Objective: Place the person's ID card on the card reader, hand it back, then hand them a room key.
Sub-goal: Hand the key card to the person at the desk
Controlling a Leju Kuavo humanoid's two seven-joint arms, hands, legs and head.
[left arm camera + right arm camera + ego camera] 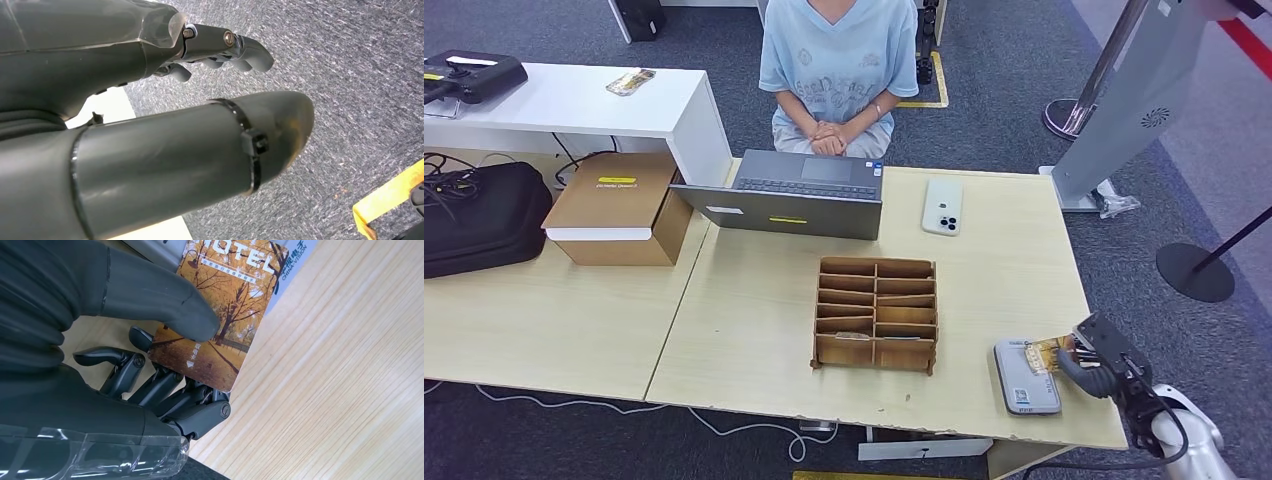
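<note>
Card (220,320) between thumb and fingers (165,385)

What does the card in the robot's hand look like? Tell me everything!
The card is a thin, glossy rectangle with rounded corners, printed with golden autumn trees, a path, and white letters reading "HOTEL". The right hand pinches it, thumb on the picture side, darker fingers behind. It is held at the grey card reader, near the wooden table's corner; contact with it is unclear.

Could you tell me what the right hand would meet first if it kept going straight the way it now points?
Probably the card reader: the right hand points at it across the table, and the card it pinches already reaches over the reader's edge. Height above the reader is unclear.
</note>
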